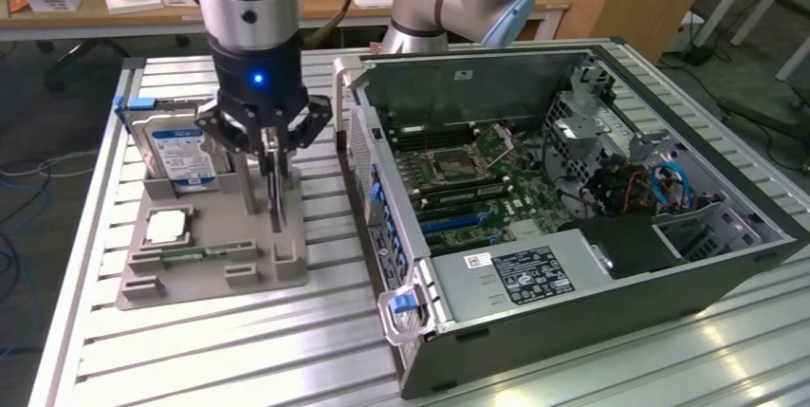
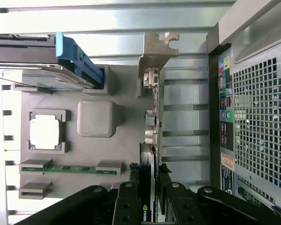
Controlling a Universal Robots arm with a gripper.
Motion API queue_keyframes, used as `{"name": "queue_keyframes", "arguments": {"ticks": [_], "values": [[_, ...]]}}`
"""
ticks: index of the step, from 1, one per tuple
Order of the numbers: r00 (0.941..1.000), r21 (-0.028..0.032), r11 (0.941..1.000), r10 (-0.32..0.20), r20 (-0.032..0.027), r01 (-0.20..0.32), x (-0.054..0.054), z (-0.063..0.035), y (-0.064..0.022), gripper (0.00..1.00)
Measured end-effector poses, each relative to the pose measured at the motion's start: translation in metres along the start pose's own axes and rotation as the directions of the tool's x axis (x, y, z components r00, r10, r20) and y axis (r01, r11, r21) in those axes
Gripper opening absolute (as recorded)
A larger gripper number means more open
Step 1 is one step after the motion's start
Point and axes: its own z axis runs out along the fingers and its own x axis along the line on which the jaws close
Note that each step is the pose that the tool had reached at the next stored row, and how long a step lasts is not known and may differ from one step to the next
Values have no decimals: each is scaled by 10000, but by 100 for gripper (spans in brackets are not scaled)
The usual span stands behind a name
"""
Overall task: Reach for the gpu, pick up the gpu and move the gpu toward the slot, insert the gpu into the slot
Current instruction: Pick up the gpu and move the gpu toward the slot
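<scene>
Over the grey holder tray [image 1: 190, 279], we see the gripper [image 2: 149, 194] clamped on the upright gpu [image 2: 152, 119], beside the open case [image 1: 544, 341].

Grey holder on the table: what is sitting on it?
A hard drive standing upright, a processor chip, a green memory stick, and a graphics card on edge, gripped by the end effector. What lies under the card is covered.

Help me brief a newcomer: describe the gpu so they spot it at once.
On the exterior view's left of the open computer case sits a grey parts tray. The gpu stands on edge at the tray's case-side edge, directly under the pincer. Unlike the blue-labelled hard drive, the green memory stick and the square processor, it is a thin dark card with a silver bracket.
</scene>
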Motion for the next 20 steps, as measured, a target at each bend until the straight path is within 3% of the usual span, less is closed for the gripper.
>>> {"name": "queue_keyframes", "arguments": {"ticks": [20], "values": [[10000,0,10000,-1,0,1,16,-894,47,27]]}}
